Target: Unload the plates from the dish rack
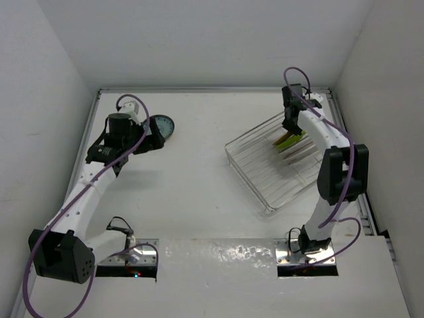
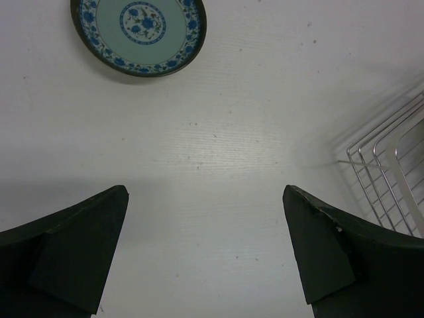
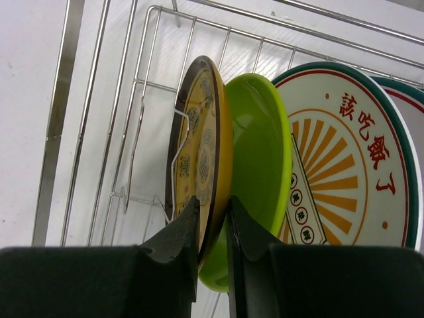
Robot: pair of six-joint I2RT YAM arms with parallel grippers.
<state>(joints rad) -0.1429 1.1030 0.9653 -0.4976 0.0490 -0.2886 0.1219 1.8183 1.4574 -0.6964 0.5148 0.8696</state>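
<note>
As the top cam shows it, one blue plate lies flat on the table at upper left, out of the rack. The L gripper is just beside it. The R gripper reaches into the rack at right.

Left wrist cam: L gripper is wide open w/ nothing in it. Blue plate at top, rack corner at right edge.

Right wrist cam: R gripper pinches the rim of the yellow plate, 1st in the row. The green plate touches it, then the white plate, then one more, mostly cut off.

So I think 1 is out and approx. 4 are left.
</note>
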